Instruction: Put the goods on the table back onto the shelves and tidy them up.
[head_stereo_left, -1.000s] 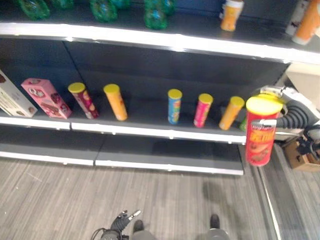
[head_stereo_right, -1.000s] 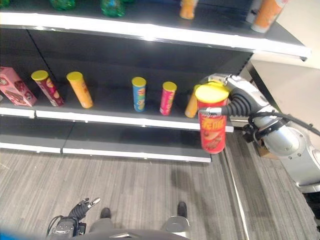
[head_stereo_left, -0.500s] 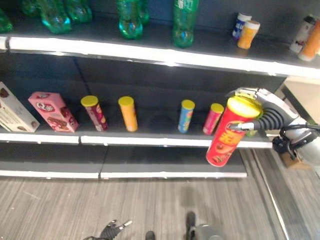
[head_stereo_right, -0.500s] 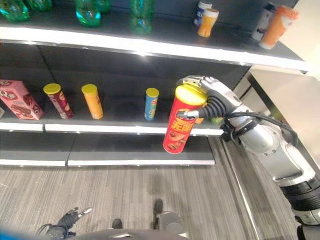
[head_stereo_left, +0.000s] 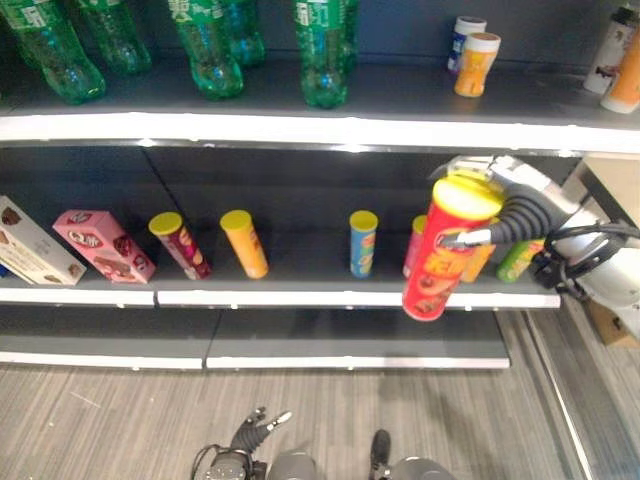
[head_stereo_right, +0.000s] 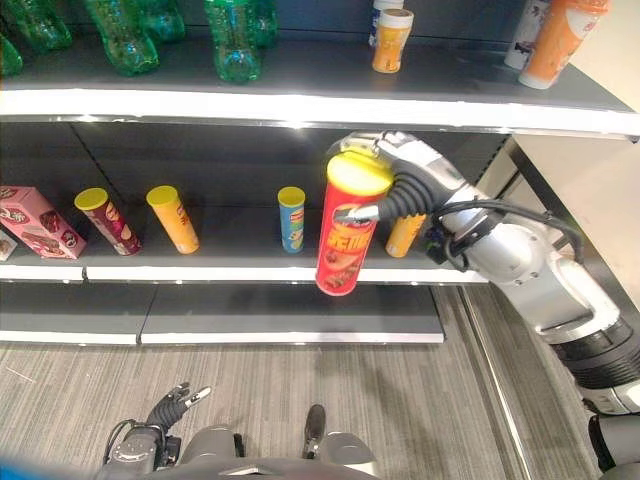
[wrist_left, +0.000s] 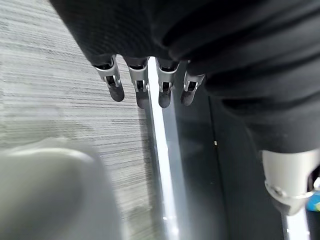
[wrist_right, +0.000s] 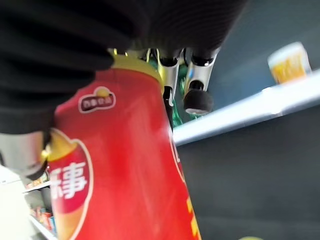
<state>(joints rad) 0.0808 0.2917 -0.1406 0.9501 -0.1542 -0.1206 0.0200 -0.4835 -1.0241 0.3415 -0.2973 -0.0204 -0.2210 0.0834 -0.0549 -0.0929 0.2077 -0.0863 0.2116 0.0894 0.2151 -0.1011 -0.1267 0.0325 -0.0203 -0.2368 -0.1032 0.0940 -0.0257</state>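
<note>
The right hand (head_stereo_right: 385, 185) has its fingers curled round the top of a tall red canister with a yellow lid (head_stereo_right: 345, 228), holding it in mid-air at the centre right of the frame, in front of the middle shelf (head_stereo_right: 260, 262) and tilted so its base swings toward lower left. It touches nothing but the hand. The left hand (head_stereo_right: 172, 404) hangs low at the bottom left of the frame over the grey floor, fingers loosely straight and empty.

Along the middle shelf stand several canisters already in a loose row: a maroon one (head_stereo_right: 107, 221) and an orange one (head_stereo_right: 173, 218), both upright, then a blue one (head_stereo_right: 292, 219) upright, and another orange one (head_stereo_right: 405, 235) just behind the held canister. In the left eye view a pink canister (head_stereo_left: 414, 245) and a green one (head_stereo_left: 517, 260) also show near the hand. A pink box (head_stereo_right: 37, 222) lies at the far left. Green bottles (head_stereo_right: 230, 40) and small orange containers (head_stereo_right: 390, 40) sit on the upper shelf (head_stereo_right: 300, 102).

As I read it, the job is partway through: this canister is not yet set down, and the ones on the shelf look upright already. No table is in sight, so I cannot tell how many goods are left
</note>
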